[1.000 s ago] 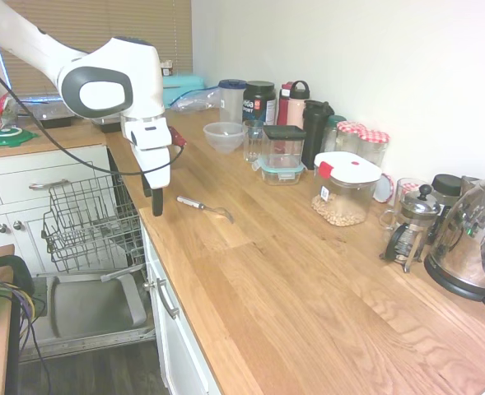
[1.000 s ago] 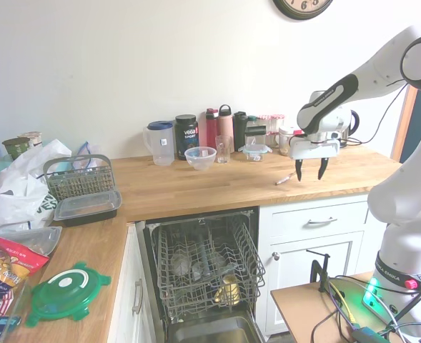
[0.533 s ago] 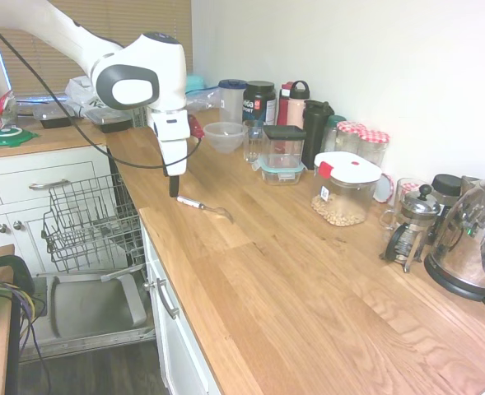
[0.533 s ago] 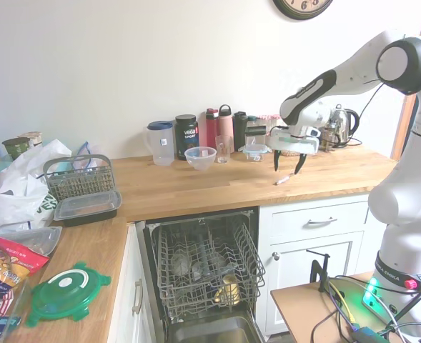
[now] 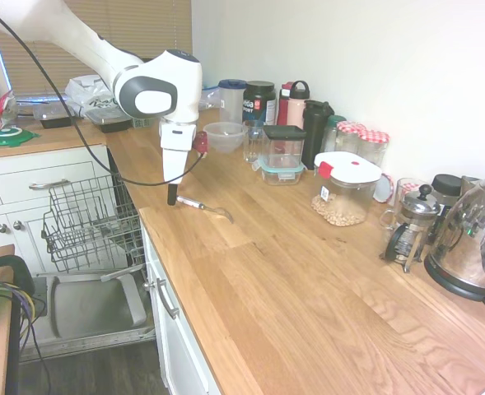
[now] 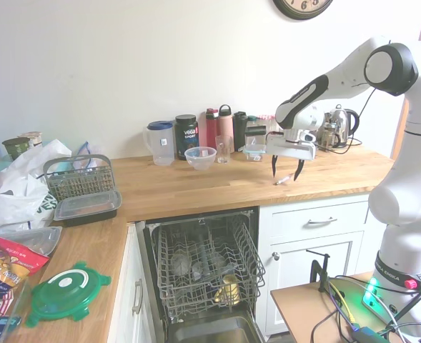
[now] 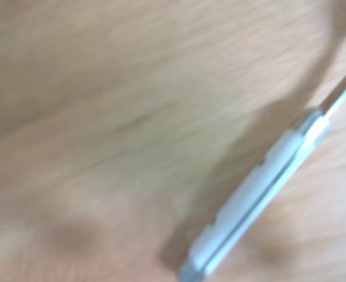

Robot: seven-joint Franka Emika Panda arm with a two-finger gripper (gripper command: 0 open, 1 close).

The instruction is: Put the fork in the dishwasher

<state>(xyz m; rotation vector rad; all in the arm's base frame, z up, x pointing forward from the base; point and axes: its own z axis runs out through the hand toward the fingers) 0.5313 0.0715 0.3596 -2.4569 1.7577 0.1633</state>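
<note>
the arm [image 6: 382,68] is glossy white, built from rounded tubular segments with dark grey discs capping the joints. a black cable runs along it and loops near the wrist. the wrist housing [image 5: 161,85] is bulbous, white, with a grey oval panel at 9 o'clock on its side. the gripper [image 6: 286,170] has a white body, a red tab beside it and slim black fingers [image 5: 172,195].

Bright, even indoor light; sharp exterior views (slight wide-angle bowing); blurred, soft-shadowed wrist view
</note>
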